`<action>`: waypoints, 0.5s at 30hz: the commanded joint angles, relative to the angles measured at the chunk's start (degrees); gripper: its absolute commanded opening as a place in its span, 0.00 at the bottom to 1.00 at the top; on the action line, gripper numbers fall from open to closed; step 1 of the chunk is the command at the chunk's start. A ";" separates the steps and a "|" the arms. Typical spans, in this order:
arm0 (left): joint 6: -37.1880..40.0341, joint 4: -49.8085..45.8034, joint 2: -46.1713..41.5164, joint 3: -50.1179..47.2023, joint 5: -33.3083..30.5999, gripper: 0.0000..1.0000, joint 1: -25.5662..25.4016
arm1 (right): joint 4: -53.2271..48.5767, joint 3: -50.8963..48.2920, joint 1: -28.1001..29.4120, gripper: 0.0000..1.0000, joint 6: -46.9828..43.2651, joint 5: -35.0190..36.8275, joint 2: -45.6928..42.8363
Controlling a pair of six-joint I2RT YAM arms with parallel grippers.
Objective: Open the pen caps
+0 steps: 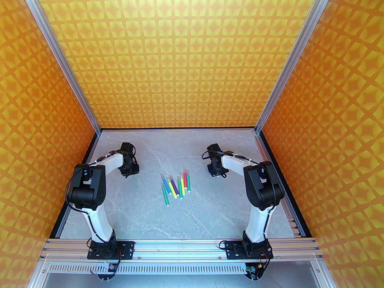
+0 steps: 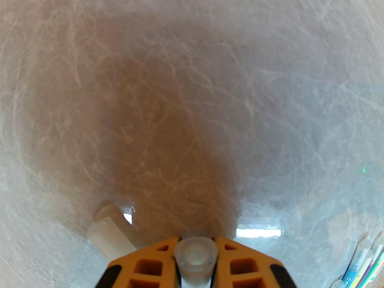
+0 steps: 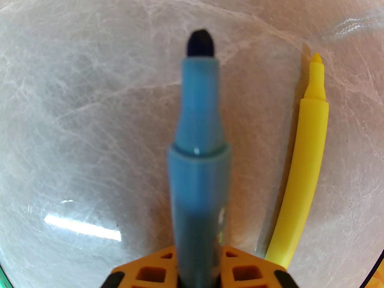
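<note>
While clamped narrow on pen cap (left tool) and uncapped blue pen (right tool), flanking the pens: risks roll-away, ink smear if dropped.

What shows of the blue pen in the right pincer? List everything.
The blue pen is a slim, plastic-looking marker with a mid-blue barrel, a stepped collar, a tapering neck and a dark rounded tip. It is uncapped. Its rear end is clamped in the orange right pincer, and it points straight away from the wrist camera over the grey marbled table. A yellow pen lies on the table to its right, apart from it.
</note>
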 commanded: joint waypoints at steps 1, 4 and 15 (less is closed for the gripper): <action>1.03 -1.09 -0.50 1.07 -0.90 0.19 0.51 | -0.66 0.74 -0.72 0.23 -0.48 2.03 1.50; 0.93 -0.33 -1.89 0.27 -0.44 0.22 0.50 | -0.95 0.90 -0.65 0.24 -0.52 1.94 1.57; 1.40 -0.35 -4.52 -0.01 0.00 0.34 0.51 | -1.51 0.67 -0.70 0.31 -0.10 1.33 0.07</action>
